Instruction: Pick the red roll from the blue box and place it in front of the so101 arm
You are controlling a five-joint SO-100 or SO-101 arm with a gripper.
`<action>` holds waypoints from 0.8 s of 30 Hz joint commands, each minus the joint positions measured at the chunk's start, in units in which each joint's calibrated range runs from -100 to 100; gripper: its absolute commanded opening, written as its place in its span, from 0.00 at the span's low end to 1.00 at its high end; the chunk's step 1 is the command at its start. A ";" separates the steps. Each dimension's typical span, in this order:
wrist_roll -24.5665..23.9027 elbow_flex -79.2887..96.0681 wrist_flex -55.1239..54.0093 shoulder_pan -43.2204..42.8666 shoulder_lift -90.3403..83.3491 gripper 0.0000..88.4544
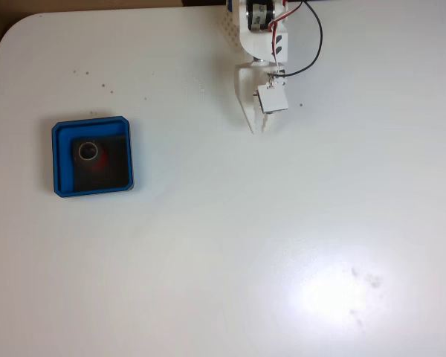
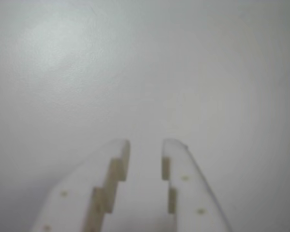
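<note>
Sitting at left of fixed view: red roll on dark floor of blue box, on white table; arm at top centre-right, well apart; gripper shut, empty, above bare table.

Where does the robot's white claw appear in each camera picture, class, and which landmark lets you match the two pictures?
Fixed view: the white plastic two-finger claw sits at top centre, pointing down the picture, far right of the shallow blue tray holding the small red tape roll.
Wrist view: the claw rises from the bottom edge, its fingers shut with nothing between them.
Shared landmark: the bare white tabletop beneath the claw.
</note>
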 commanded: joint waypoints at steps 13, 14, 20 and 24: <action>0.28 0.72 -0.78 10.33 -3.07 0.01; 0.28 0.72 -0.78 15.31 -3.07 0.01; 0.28 0.72 -0.78 45.50 -3.07 0.01; 0.28 0.63 -0.78 55.95 -3.07 0.01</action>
